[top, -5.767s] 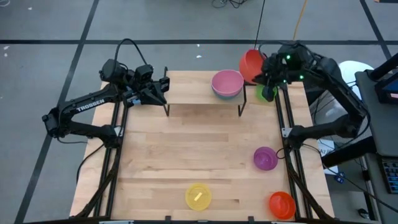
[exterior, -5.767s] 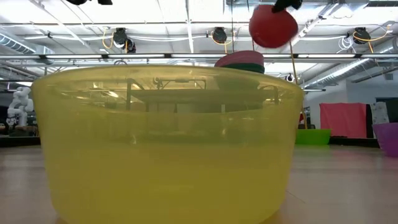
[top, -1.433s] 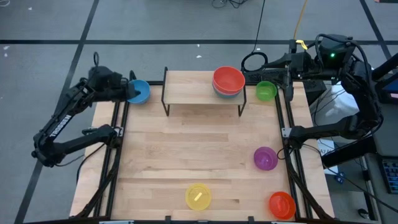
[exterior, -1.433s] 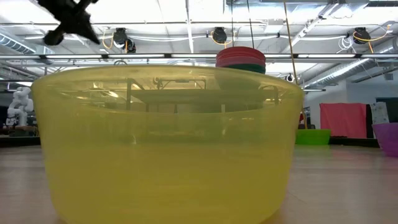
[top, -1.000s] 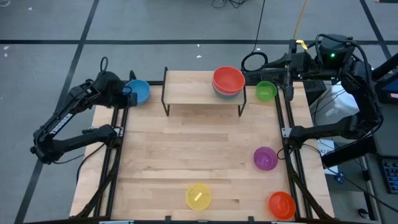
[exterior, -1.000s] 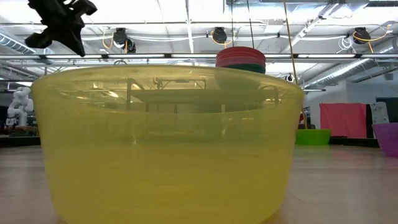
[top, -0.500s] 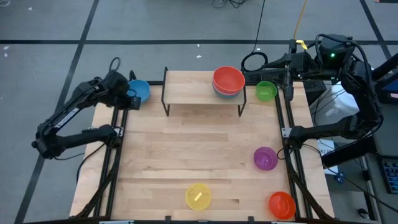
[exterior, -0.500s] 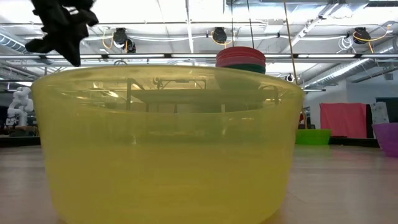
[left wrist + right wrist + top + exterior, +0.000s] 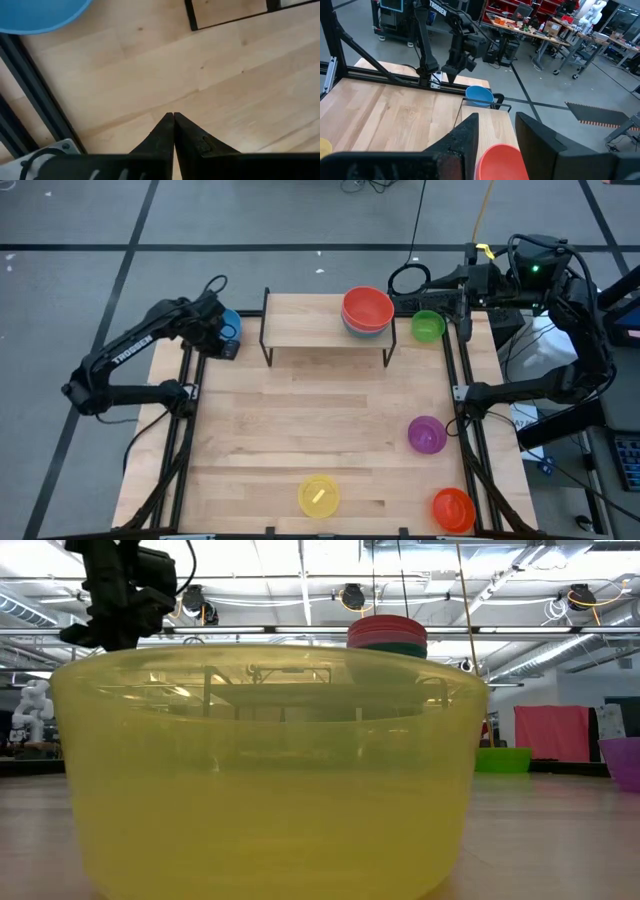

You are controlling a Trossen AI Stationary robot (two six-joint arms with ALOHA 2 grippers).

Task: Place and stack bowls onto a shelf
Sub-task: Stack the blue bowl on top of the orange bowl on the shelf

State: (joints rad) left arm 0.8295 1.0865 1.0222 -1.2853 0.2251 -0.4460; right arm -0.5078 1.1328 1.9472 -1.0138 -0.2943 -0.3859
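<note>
the left gripper [image 9: 173, 116] is pinched fully together, its two dark fingers [image 9: 161, 135] meeting at the tips and holding nothing, hovering over bare tabletop [image 9: 300, 420]. the blue bowl [image 9: 231, 321] sits just beside it, apart from the fingers, by the table's edge rail; the shelf [image 9: 310, 326] stands just past the bowl, one black leg [image 9: 189, 15] close ahead of the tips. on the shelf's far end from this gripper a stack topped by the red bowl [image 9: 367, 308] rests. the right gripper [image 9: 495, 131] waits beyond that stack with its fingers partly open and empty, the green bowl [image 9: 428, 326] near it.
</note>
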